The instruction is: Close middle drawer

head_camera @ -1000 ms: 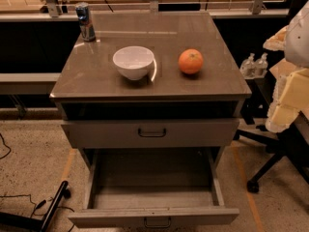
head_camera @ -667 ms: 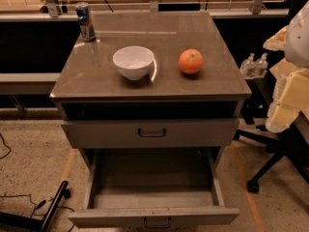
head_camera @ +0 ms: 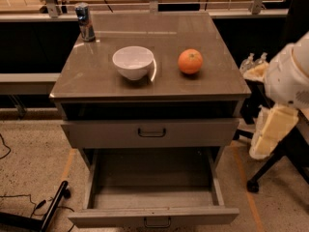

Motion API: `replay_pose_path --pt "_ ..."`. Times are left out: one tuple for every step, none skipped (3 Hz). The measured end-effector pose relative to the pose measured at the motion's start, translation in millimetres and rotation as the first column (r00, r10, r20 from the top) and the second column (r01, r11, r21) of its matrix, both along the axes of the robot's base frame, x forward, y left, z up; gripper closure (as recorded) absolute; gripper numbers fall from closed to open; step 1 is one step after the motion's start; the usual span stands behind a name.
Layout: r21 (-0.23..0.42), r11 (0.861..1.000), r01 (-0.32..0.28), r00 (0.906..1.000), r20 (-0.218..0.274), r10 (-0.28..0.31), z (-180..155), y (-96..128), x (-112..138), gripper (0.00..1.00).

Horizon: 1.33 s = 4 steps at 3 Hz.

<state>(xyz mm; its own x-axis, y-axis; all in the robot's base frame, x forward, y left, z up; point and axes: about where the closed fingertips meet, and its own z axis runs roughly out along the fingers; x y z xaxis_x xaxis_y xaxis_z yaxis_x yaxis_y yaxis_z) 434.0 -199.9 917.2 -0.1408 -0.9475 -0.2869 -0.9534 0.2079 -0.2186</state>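
The grey metal cabinet [head_camera: 96,81] stands in the middle of the camera view. Its middle drawer [head_camera: 153,215] is pulled far out toward me, a long empty tray with a low front and a small dark loop handle [head_camera: 157,222]. Above it, the taller-fronted top drawer [head_camera: 150,132] is shut, with a dark gap above its front. The lowest drawer is hidden. My white and cream arm [head_camera: 288,76] is at the right edge. My gripper [head_camera: 254,67] is beside the cabinet's right side at top height, away from the drawers.
On the cabinet top are a white bowl [head_camera: 133,62], an orange [head_camera: 190,61] and a can [head_camera: 85,21] at the back left. A black chair base [head_camera: 270,170] stands on the floor at the right. A black bar and cables [head_camera: 48,211] lie at the lower left.
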Motion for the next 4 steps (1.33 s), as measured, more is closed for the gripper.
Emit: replay_pose_path --pt "0.033 0.996 -0.081 0.9967 0.003 0.081 -83.7 5.1 -16.0 0.0" --pt "0.033 0.996 -0.082 0.9967 0.003 0.082 -83.2 5.2 -16.0 0.0" --pt "0.046 0.991 -0.125 0.9918 -0.022 0.126 -103.8 18.8 -9.0 0.0" --pt "0.062 0.985 -0.159 0.9863 -0.034 0.162 -138.2 31.1 2.9 0.0"
